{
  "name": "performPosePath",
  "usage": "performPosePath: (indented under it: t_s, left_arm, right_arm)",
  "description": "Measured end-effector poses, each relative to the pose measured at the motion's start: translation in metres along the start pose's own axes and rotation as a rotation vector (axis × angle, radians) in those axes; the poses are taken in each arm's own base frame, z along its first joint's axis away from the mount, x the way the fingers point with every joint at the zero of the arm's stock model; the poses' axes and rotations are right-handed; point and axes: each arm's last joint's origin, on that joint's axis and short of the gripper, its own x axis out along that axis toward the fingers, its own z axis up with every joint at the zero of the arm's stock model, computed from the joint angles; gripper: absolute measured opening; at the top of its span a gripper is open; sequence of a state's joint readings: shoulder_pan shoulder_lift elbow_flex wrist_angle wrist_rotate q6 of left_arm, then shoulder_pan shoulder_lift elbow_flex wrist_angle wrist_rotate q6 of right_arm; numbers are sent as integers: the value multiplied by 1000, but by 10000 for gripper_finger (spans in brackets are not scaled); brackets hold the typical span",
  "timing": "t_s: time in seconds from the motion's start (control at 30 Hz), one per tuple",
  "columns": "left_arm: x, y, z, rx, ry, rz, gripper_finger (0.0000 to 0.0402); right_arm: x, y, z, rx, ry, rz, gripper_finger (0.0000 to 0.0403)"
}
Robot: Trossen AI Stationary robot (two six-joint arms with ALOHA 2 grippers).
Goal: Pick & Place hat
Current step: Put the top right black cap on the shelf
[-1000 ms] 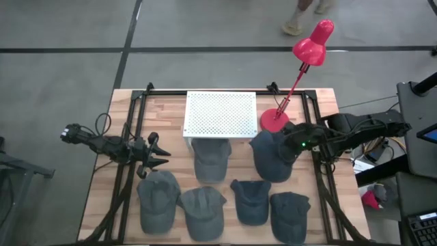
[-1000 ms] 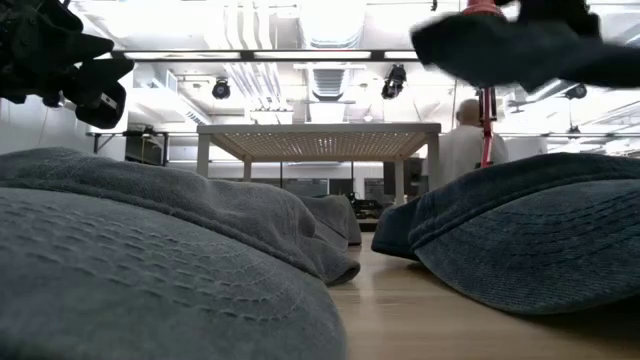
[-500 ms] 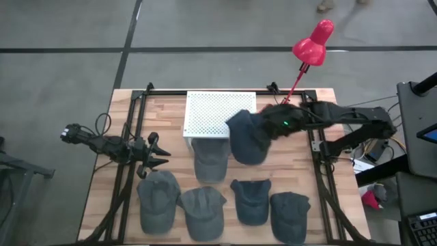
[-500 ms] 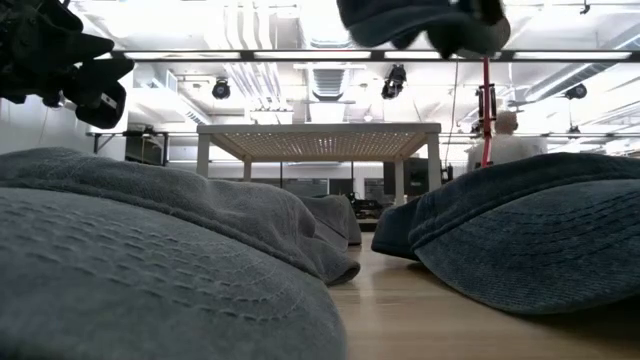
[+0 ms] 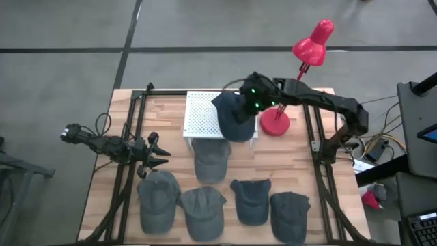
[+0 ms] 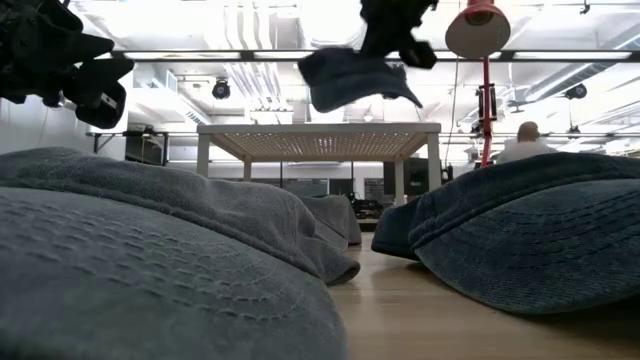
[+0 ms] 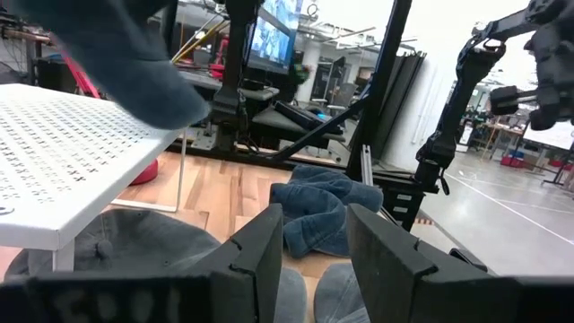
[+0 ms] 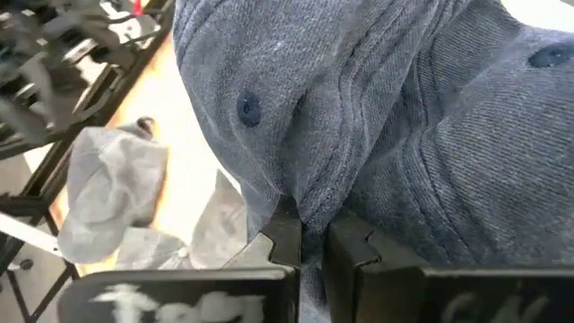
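A dark grey-blue cap [image 5: 234,117] hangs in the air over the right part of a white perforated rack [image 5: 205,109]. In the low view the cap [image 6: 352,78] is just above the rack top [image 6: 320,130]. My right gripper [image 5: 254,102] is shut on this cap, reaching in from the table's right. My left gripper [image 5: 156,158] waits open at the table's left side, above another cap [image 5: 158,198]. In the left wrist view its fingers [image 7: 314,260] hold nothing. My right gripper [image 8: 309,238] pinches a raised fold of the cap's crown cloth [image 8: 309,205] between its two fingers, not far from the top button [image 8: 248,109]. It comes from the table's right, slanting down. The cap is lifted clear and droops below the fingers.
Several grey caps lie on the wooden table: one partly under the rack's near edge [image 5: 209,162], others in a near row [image 5: 203,212] [image 5: 250,200] [image 5: 290,215]. A red desk lamp [image 5: 275,121] stands right of the rack, its head [image 5: 314,41] raised.
My right gripper has carried the cap from over the table's right side toward the left and the far edge, past the lamp base, until it hangs over the rack's right part. The cap has stayed clear of the table and has kept about the same facing.
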State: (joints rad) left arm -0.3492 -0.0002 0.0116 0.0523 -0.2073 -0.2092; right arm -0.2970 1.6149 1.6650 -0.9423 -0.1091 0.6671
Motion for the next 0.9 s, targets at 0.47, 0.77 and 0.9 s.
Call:
performPosePath:
  t_s: [0.47,0.77,0.9]
  left_arm:
    - [0,0,0,-8,0,0,129]
    - [0,0,0,-8,0,0,129]
    - [0,0,0,-8,0,0,129]
  right_arm:
    - [14,-48,33,63,99,-54,25]
    - [20,-50,34,74,112,-64,50]
    - [20,-51,33,78,114,-65,52]
